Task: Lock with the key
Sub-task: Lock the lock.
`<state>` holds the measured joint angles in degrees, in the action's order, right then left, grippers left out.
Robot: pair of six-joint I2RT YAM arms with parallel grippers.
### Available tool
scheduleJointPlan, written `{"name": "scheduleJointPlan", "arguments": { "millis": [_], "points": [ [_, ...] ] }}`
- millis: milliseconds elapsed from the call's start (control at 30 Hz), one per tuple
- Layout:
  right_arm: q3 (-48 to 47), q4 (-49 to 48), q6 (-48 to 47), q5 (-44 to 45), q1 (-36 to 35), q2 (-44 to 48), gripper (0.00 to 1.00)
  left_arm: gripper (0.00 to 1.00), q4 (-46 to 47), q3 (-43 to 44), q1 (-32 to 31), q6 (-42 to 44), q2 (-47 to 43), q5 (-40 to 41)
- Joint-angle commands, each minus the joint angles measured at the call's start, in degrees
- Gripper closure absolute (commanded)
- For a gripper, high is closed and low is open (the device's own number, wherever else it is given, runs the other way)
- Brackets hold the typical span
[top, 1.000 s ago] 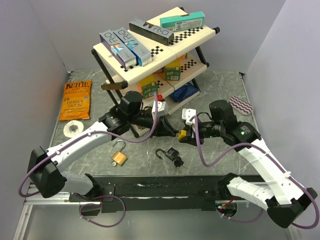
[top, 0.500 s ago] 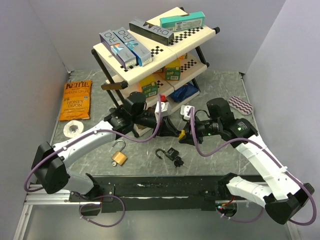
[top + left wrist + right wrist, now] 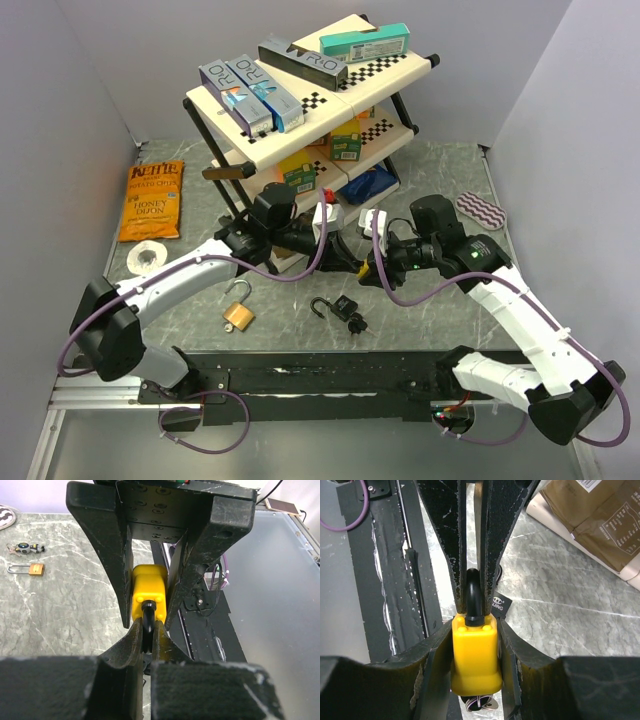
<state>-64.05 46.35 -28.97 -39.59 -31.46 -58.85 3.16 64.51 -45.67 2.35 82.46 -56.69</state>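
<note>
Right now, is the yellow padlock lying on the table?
No, the right gripper holds the yellow padlock by its body between its fingers, while the left gripper clamps its shackle.

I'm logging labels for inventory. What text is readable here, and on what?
"KETTLE", "POTATO CHIPS", "HONEY DIJON": chip bag.
"RO": grey-blue boxes.
"JING", start cut off: black padlock, right wrist view.
Print on the brown box: too small to read.

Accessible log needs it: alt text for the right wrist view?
A yellow padlock is clamped in the right gripper, while the left gripper, entering from the top, pinches its black shackle. Grey marble table and a cardboard box show behind.
</note>
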Motion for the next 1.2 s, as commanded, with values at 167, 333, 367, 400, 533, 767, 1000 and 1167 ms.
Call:
{"name": "scheduleJointPlan", "arguments": {
  "millis": [167, 333, 367, 400, 533, 767, 1000, 1167],
  "points": [
    [-1.34, -30.88, 1.38, -9.62, -3.61, 0.58, 1.0, 0.99, 6.34, 0.17, -6.8, 1.33, 3.94, -3.08],
    [0.15, -27.63, -0.29, -9.36, -3.69, 2.51, 1.0, 0.99, 0.9, 1.32, -6.71, 4.06, 2.89, -1.59],
    [0.33, -26.93, -0.91, -9.1, -3.61, 2.86, 1.0, 0.99, -0.86, 1.32, -6.45, 5.02, 2.19, -1.41],
    [0.68, -25.88, -1.35, -8.92, -3.52, 3.39, 1.0, 0.99, -1.22, 1.15, -6.28, 5.12, 1.75, -0.8],
    [2.44, -21.4, -2.58, -8.48, -2.47, 5.5, 1.0, 0.97, -2.45, 0.09, -4.7, 5.65, -1.06, 1.05],
    [5.51, -15.42, -4.6, -9.01, 1.4, 8.14, 1.0, 0.9, -7.73, 0.35, -2.06, 9.34, -5.64, 4.48],
    [6.13, -11.99, -7.15, -10.24, 4.48, 8.14, 1.0, 0.78, -8.52, 0.62, -0.38, 10.04, -8.27, 8.17],
    [5.26, -10.32, -8.73, -11.03, 4.83, 7.26, 1.0, 0.57, -7.82, 0.7, -0.21, 9.34, -9.42, 9.57]
  ]
}}
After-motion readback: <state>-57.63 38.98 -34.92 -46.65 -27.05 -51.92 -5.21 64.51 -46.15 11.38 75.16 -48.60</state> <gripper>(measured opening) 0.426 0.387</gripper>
